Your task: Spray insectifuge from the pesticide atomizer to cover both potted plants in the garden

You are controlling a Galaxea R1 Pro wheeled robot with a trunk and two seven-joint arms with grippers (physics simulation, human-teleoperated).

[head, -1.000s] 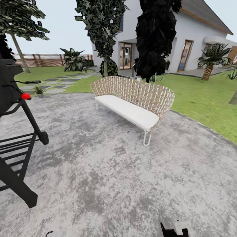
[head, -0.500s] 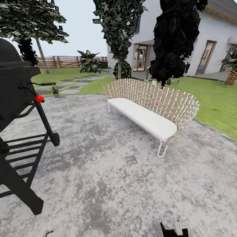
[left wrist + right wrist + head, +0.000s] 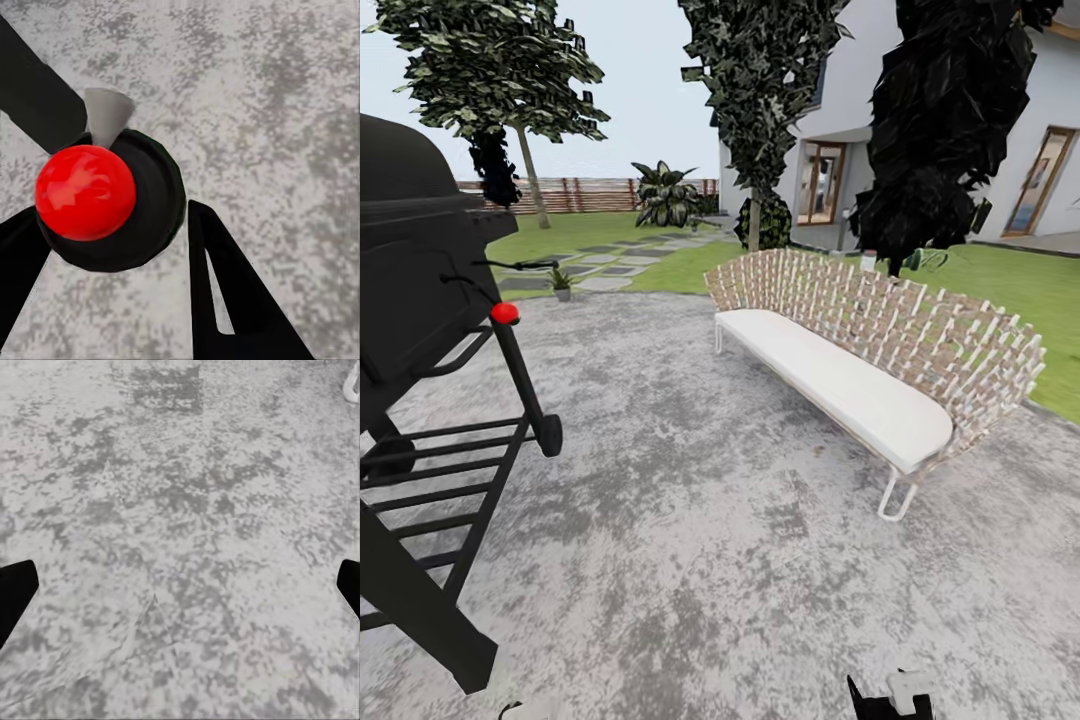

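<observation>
One small potted plant (image 3: pixel 562 282) of pointed green leaves stands beyond the black wheeled grill (image 3: pixel 420 300), at the grey stepping stones' (image 3: pixel 605 262) edge (atomizer between the left fingers), so only the right gripper is empty: right fingers (image 3: pixel 15 592) wide, left fingers (image 3: pixel 225 300) around the atomizer.

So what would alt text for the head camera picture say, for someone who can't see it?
A grey paved patio holds a wicker bench with a white cushion and, at left, a black barbecue grill. Beyond lie lawn, stepping stones, a small potted plant, trees and a white house.
</observation>
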